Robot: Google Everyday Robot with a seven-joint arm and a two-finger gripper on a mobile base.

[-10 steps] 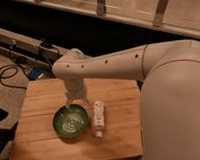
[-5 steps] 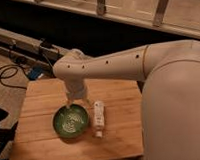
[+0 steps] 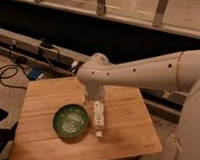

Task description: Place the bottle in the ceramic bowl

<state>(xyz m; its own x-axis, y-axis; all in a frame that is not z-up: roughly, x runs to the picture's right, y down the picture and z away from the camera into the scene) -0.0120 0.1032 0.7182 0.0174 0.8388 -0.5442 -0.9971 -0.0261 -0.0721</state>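
Pincer [image 3: 89,101] is hanging under the arm's wrist over the middle of the counter [image 3: 44,97], jaws standing wide and gripping nothing. Bottle [image 3: 98,118] is lying flat just beside the ceramic bowl [image 3: 55,120], cap pointing at the near edge, other end right by the pincer

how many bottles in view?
1. The slim white plastic bottle lies on the wooden table, just right of the round green ceramic bowl in the picture. The gripper hangs by the bottle's far end. The arm may hide more.
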